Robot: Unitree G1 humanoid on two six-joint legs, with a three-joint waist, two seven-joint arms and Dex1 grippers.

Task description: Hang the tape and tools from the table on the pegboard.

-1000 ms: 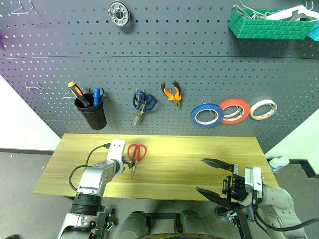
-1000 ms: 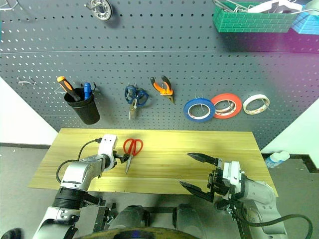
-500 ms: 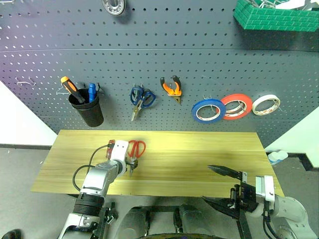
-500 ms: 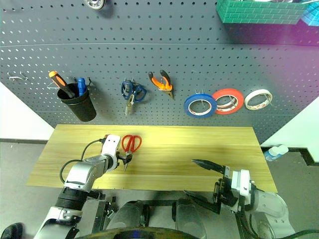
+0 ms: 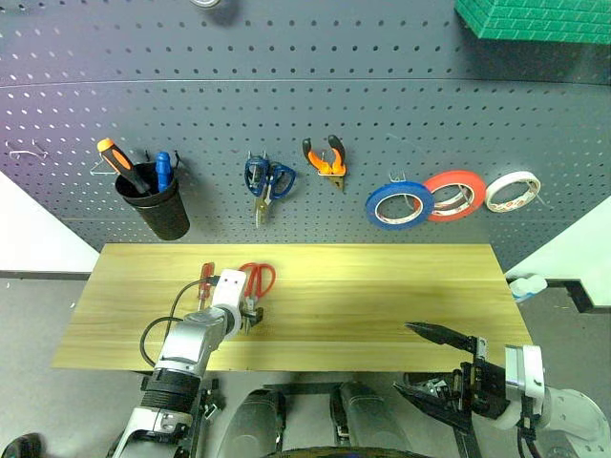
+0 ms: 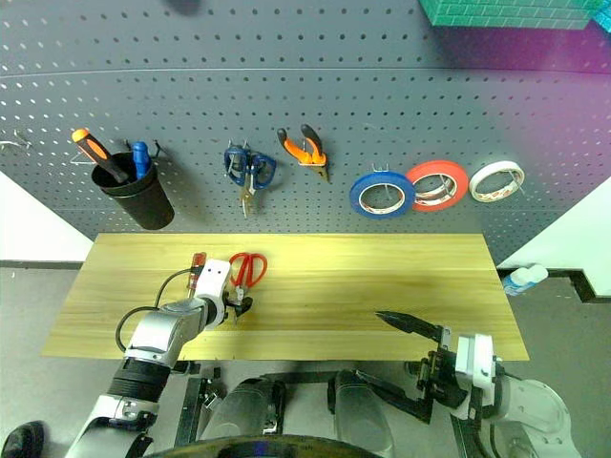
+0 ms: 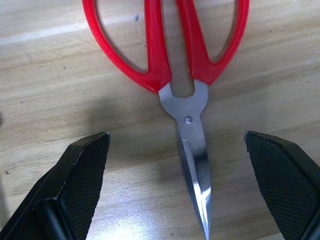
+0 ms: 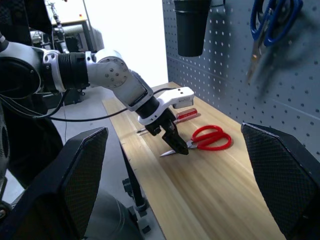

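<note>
The counter [image 7: 60,90] is pale wood, smooth with fine grain and a dull sheen. The scissors [image 7: 192,125] have glossy red plastic handles and bright polished steel blades. The left pincer's fingers [image 7: 82,175] carry matt black pads with a fine rough diamond texture. The pegboard [image 5: 382,105] looks matt grey.

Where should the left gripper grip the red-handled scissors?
Probably at the narrow metal neck by the pivot, coming down from above: the red-handled scissors lie flat and closed, and the open left gripper already straddles the blades there.
</note>
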